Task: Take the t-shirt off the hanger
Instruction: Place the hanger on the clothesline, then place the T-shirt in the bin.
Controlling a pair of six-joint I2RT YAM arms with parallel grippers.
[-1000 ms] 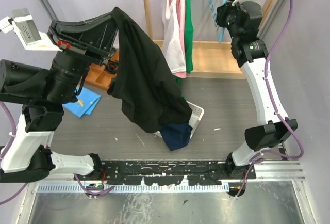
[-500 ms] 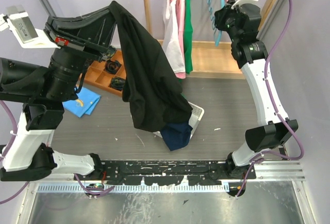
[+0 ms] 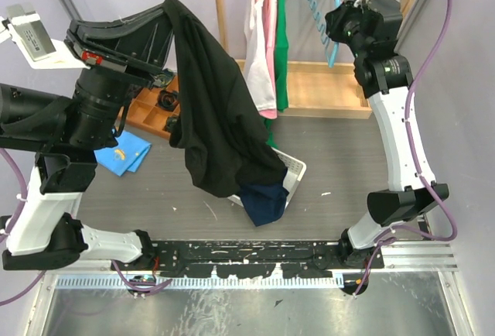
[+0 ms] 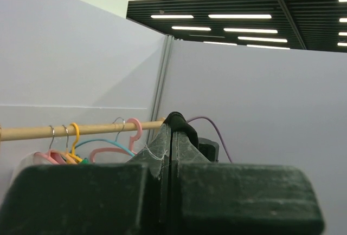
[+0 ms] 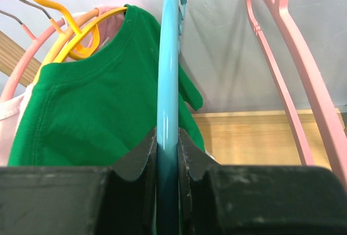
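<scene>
My left gripper (image 3: 165, 12) is raised high at the left and shut on a black t-shirt (image 3: 216, 111), which hangs from it down over the table. A bit of black cloth (image 4: 181, 122) sticks out above its shut fingers in the left wrist view. My right gripper (image 3: 340, 30) is up by the rack and shut on a light blue hanger (image 5: 167, 83); the hanger (image 3: 331, 34) is bare. A green shirt (image 5: 92, 110) on a yellow hanger (image 5: 65, 40) hangs just left of it.
A wooden rack rod (image 4: 81, 131) carries pink, white and green shirts (image 3: 267, 42) and a pink hanger (image 5: 287, 67). A white tray (image 3: 295, 172) with dark blue cloth (image 3: 263, 200) lies mid-table. A blue cloth (image 3: 124, 152) and a wooden box (image 3: 151, 108) lie at left.
The black t-shirt has swung back and forth under my left gripper. My right gripper has hardly moved with the blue hanger.
</scene>
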